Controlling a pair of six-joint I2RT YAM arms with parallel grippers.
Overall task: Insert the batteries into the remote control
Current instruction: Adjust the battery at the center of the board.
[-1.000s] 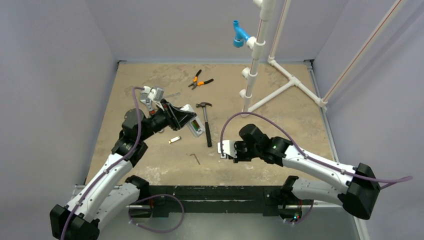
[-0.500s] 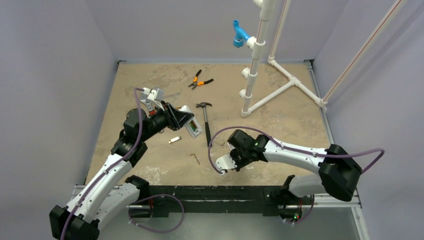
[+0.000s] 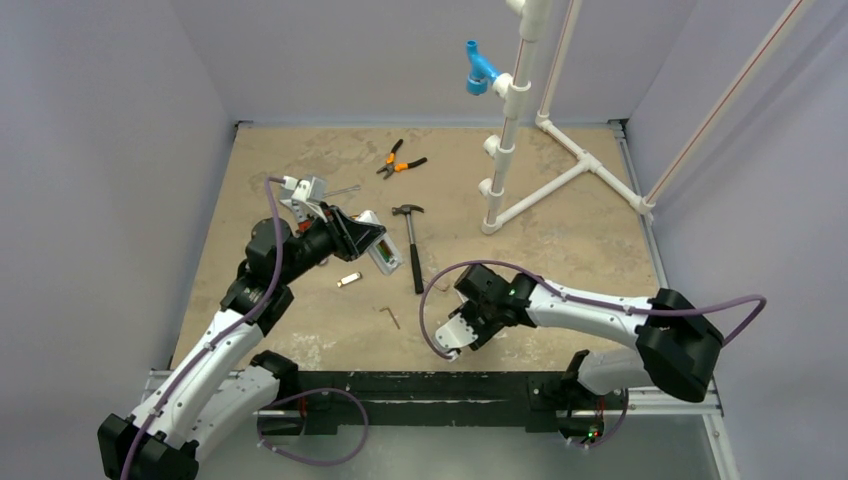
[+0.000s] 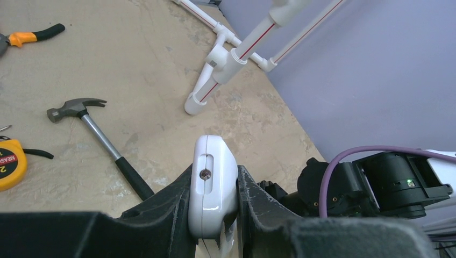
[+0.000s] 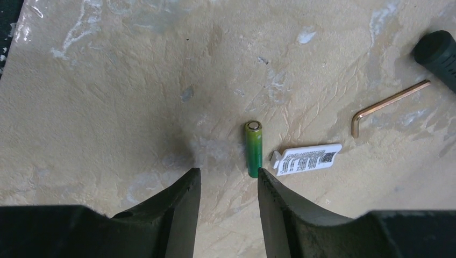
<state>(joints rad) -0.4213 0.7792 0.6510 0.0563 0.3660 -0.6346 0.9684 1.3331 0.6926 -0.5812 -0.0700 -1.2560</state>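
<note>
My left gripper (image 3: 358, 235) is shut on the white remote control (image 3: 382, 248) and holds it above the table, left of the hammer. In the left wrist view the remote's end (image 4: 213, 188) sits clamped between both fingers. My right gripper (image 3: 452, 335) hangs low near the table's front edge. In the right wrist view it (image 5: 227, 172) is open and empty. One green battery (image 5: 254, 148) lies on the table just beyond the right fingertip (image 5: 266, 185). A second battery shows in the remote's open compartment.
A small white labelled piece (image 5: 306, 159) lies right of the battery, with a bent hex key (image 5: 387, 105) beyond it. A hammer (image 3: 412, 245), a silver clip (image 3: 349, 280), orange pliers (image 3: 400, 160), a yellow tape measure (image 4: 11, 169) and a white pipe frame (image 3: 510, 130) stand farther off.
My right arm has dropped and turned, bringing its open gripper down by the battery. The left gripper with the remote has barely moved.
</note>
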